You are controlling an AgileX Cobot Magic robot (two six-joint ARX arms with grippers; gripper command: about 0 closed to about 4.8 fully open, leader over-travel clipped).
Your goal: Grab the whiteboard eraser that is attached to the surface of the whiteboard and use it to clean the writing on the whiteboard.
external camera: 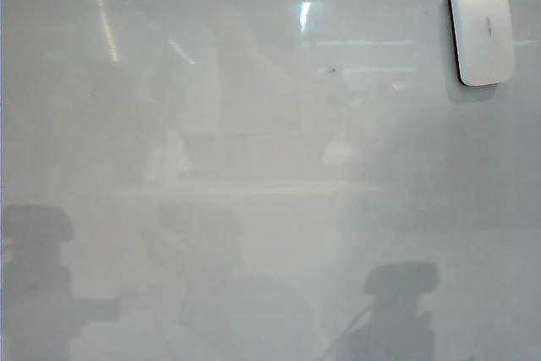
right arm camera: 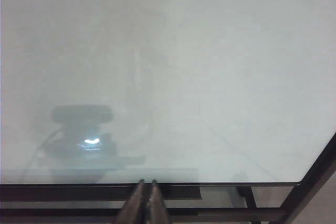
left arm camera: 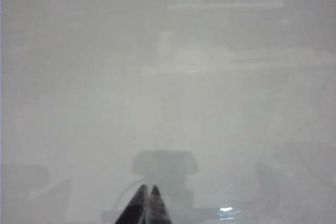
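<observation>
Both grippers, left [left arm camera: 145, 203] and right [right arm camera: 146, 199], hang pinched shut and empty in front of the whiteboard [external camera: 254, 209], whose eraser [external camera: 482, 30] clings at two o'clock in the exterior view.

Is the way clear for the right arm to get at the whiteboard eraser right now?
Probably yes: the whiteboard eraser sits alone on bare whiteboard, nothing around it. The right gripper is shut at the board's edge, so its jaws must open first.
</observation>
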